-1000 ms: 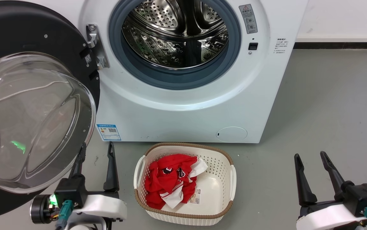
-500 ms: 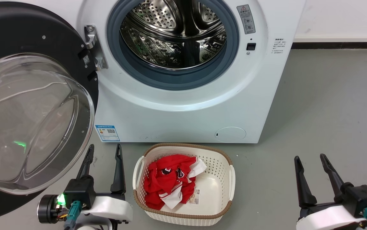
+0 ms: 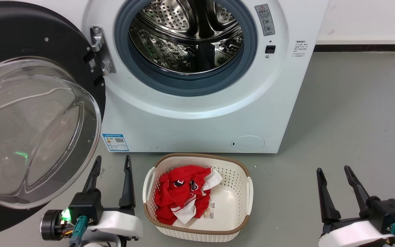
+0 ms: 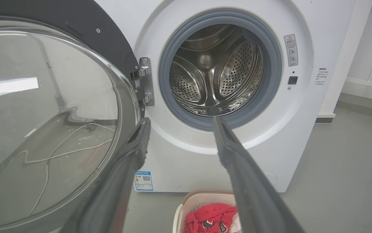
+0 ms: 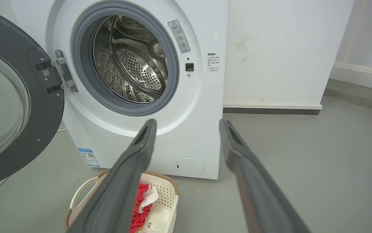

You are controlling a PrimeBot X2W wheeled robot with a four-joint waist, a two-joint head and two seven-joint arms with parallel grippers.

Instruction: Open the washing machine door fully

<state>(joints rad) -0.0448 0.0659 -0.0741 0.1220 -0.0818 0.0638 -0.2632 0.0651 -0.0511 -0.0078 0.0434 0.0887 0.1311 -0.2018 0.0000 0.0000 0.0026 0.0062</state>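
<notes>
Washing machine door [image 3: 36, 130] is swung wide on the hinge [image 3: 99, 51] at the washing machine [image 3: 201, 116] front's left, glass bowl facing out, drum [image 3: 187, 37] exposed. Left gripper [image 3: 112, 158] is by the door's lower edge, fingers spread and empty, contact unclear. Right gripper [image 3: 332, 168] is well apart at lower right, also spread and empty; a basket [image 3: 250, 192] with a red garment [image 3: 178, 192] sits between them.

Looking forward and down from the head at the washing machine [image 3: 197, 113] front, with the swung-out washing machine door [image 3: 36, 130] at left and the basket [image 3: 197, 155] on the floor [image 3: 355, 120]. Peering from low on the left wrist along the left end effector [image 4: 181, 119], well back from the drum [image 4: 215, 71]. Viewing from the right wrist along the right end effector [image 5: 188, 121], standing further right, sharing drum, door and basket.
</notes>
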